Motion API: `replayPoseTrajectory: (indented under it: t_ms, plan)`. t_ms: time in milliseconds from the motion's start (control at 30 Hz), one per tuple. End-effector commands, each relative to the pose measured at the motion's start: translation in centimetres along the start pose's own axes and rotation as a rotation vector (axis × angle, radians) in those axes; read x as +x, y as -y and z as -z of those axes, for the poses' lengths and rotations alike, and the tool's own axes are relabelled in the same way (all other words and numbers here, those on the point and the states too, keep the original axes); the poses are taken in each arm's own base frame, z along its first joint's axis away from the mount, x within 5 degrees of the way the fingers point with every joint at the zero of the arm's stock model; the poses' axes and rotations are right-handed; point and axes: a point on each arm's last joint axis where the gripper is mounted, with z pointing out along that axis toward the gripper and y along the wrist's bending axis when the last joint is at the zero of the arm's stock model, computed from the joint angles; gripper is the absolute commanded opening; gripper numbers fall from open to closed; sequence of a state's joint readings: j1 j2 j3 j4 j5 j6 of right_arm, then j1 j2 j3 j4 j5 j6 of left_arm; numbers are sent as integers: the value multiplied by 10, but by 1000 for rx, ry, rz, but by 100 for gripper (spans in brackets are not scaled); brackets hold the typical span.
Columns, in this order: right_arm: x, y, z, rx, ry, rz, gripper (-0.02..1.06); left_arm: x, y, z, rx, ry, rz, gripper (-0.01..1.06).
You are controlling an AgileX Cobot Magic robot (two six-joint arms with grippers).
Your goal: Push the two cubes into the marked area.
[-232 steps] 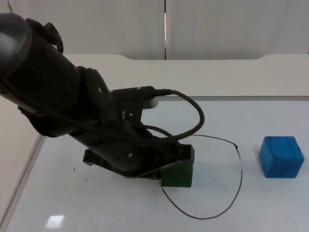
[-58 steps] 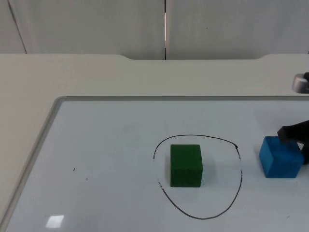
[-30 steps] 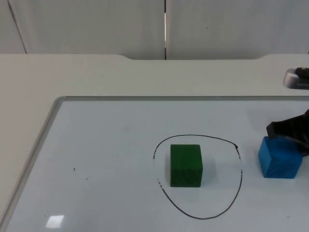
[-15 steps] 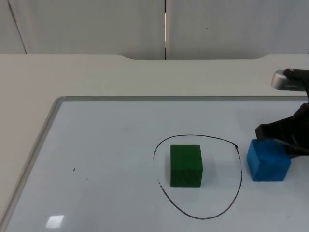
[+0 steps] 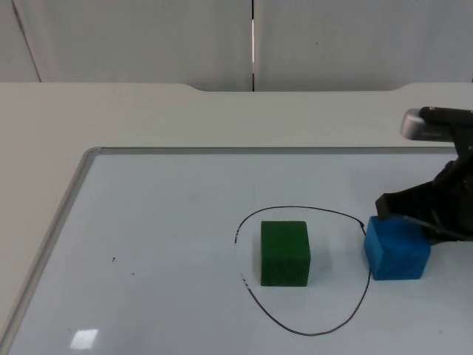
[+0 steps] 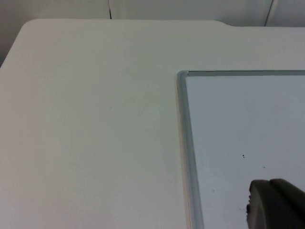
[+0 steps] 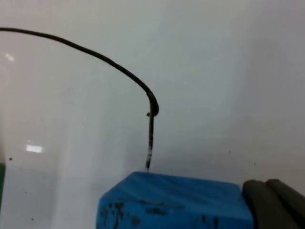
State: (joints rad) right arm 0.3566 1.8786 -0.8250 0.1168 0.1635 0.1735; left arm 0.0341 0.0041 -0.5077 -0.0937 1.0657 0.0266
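Green cube resting inside the marked area, well within the drawn black loop, on the whiteboard that lies on the tabletop. Blue cube standing at the loop's right edge, its left face touching or just crossing the line, most of it outside the loop. Right end effector pressed against the far right side of the blue cube; in the right wrist view dark fingertips close together beside the cube, so apparently narrow and gripping nothing. Left end effector waiting near the whiteboard's left edge; narrow.

Possible trouble from here: contact sitting off-centre, near one corner, so the blue cube may rotate and slip off the fingertips. Too long a push may also knock the green cube out across the loop.
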Motion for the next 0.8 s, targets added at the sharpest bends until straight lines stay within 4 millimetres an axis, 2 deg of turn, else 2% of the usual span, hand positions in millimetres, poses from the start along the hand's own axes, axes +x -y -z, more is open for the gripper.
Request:
replayPoseTrajectory:
  t_ms: [0, 767]
  plan:
    - [2, -1, -1, -1, -7, -6, 0, 1, 0, 0, -4, 2, 2, 0]
    - [5, -6, -1, -14, -27, -77, 0, 1, 0, 0, -4, 2, 5, 0]
